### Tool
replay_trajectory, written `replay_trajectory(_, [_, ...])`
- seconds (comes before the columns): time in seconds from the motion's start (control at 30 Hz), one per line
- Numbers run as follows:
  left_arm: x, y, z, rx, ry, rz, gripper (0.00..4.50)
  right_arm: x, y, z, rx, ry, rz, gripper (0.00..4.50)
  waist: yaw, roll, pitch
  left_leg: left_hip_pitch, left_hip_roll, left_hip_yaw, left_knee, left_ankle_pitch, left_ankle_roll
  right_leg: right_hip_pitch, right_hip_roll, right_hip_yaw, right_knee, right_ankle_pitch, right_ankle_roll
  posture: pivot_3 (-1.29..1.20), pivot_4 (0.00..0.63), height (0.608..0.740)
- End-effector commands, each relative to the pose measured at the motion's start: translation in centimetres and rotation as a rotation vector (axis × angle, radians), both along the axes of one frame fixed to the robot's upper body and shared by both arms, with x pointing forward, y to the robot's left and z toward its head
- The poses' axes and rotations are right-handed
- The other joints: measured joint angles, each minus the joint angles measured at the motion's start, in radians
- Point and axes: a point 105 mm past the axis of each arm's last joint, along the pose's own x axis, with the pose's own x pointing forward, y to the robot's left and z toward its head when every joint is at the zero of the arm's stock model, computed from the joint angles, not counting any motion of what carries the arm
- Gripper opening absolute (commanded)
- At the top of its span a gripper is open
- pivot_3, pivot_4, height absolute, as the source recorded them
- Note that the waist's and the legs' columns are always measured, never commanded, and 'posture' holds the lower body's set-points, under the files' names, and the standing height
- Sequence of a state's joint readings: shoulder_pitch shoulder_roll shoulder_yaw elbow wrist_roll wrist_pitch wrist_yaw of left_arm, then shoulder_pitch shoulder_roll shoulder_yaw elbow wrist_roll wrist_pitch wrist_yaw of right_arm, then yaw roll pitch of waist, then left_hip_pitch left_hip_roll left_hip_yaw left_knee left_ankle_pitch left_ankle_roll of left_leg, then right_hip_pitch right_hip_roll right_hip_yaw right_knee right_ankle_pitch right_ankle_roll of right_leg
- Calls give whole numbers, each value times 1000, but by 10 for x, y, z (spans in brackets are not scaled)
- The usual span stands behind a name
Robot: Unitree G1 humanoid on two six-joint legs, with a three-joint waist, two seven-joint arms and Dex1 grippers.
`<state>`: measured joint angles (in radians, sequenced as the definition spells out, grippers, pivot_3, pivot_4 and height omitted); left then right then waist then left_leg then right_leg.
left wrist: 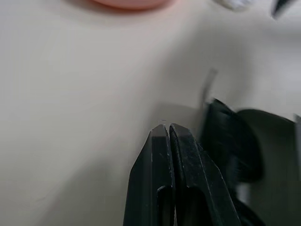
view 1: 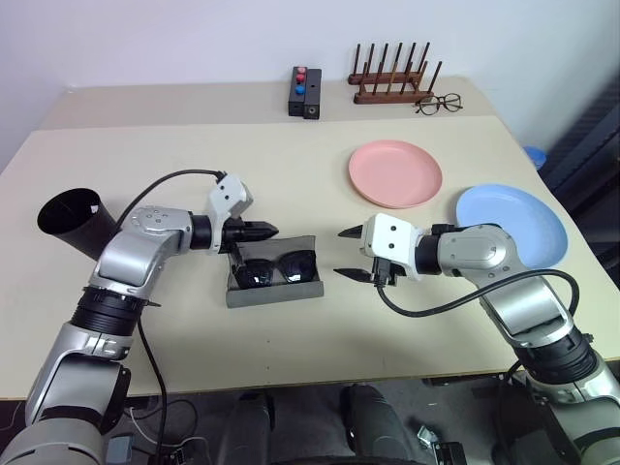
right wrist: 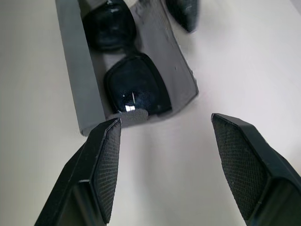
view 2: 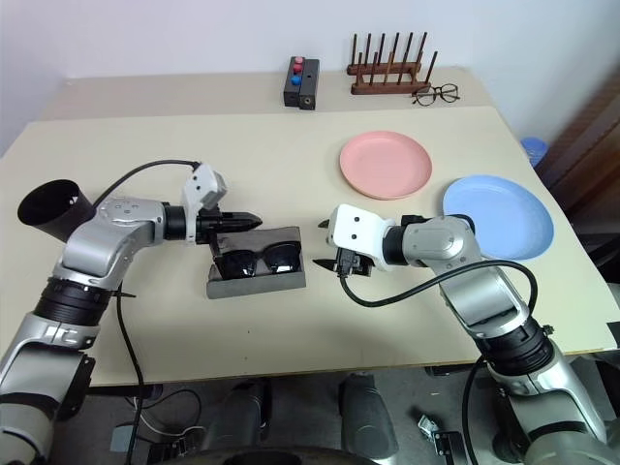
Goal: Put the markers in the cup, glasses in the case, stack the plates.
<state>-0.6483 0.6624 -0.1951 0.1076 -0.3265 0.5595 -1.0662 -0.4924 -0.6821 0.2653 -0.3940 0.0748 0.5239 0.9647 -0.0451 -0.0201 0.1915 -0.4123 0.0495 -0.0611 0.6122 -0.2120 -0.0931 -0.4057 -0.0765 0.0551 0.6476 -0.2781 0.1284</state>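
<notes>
Head view: your left gripper (view 1: 269, 231), fingers together, is hovering over the far left corner of the grey case (view 1: 273, 289), where the sunglasses (view 1: 276, 268) are lying. Your right gripper (view 1: 347, 254), fingers apart, is waiting just right of the case over bare table (view 1: 194, 165). The pink plate (view 1: 394, 172) and blue plate (view 1: 511, 225) are sitting far right, the blue one nearing the right edge; the black cup (view 1: 70, 220) is standing at the left edge.

Right wrist view: the fingers (right wrist: 103, 165) are framing the case's open right end.

Likely lab or office: plain beige table (view 1: 291, 165), bare white wall (view 1: 194, 39), cabled robot arms.
</notes>
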Motion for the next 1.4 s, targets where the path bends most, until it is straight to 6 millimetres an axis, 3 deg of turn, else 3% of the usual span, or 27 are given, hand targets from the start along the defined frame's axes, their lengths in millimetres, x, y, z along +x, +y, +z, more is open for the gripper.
replay_trajectory(0.03, [-13,-5,-4,40,35,-100,51,-3,1,14,29,-51,-4,3110,3,0,0,0,0,0,0,0,0,0,0,0,0,0,0,0,150,740])
replay_trajectory(0.23, [-30,-3,0,50,45,-165,51,-1,-5,11,18,-56,-31,3110,2,0,0,0,0,0,0,0,0,1,0,0,0,0,0,0,150,740])
replay_trajectory(0.67, [-63,-2,-29,135,73,-185,51,2,-4,12,9,-66,-19,3110,3,0,0,0,0,0,1,0,0,1,0,0,0,-2,-3,0,150,740])
replay_trajectory(0.8, [-56,-3,-19,81,23,-126,51,5,-5,11,9,-68,-22,3110,4,0,0,0,0,0,1,0,0,1,0,0,0,-2,-3,0,150,740])
replay_trajectory(0.97, [-40,5,15,-52,-118,-3,51,19,-17,11,24,-74,-120,3110,4,-1,1,0,0,0,2,0,0,1,0,1,0,-2,-4,0,150,740])
replay_trajectory(1.07, [-46,14,25,-91,-151,33,51,33,-28,14,50,-93,-221,3110,-1,-1,1,0,0,0,2,0,0,1,0,1,0,-1,-2,0,150,740])
replay_trajectory(1.2, [-60,22,21,-84,-135,59,51,49,-47,14,90,-27,-356,3110,2,-1,1,0,0,0,0,0,0,0,0,1,0,0,0,0,150,740])
replay_trajectory(1.3, [-66,24,18,-88,-122,74,0,56,-59,14,110,7,-433,3914,7,-1,1,0,0,0,1,0,0,1,0,1,0,0,-1,0,150,740])
replay_trajectory(1.33, [-67,24,17,-93,-117,83,0,58,-63,14,103,1,-455,4434,8,-1,1,0,0,0,1,0,0,1,0,1,0,-2,-3,0,150,740])
replay_trajectory(1.4, [-68,24,16,-103,-111,97,0,64,-71,15,83,-27,-497,4478,7,-1,1,0,0,0,2,0,0,1,0,1,0,-2,-4,0,150,740])
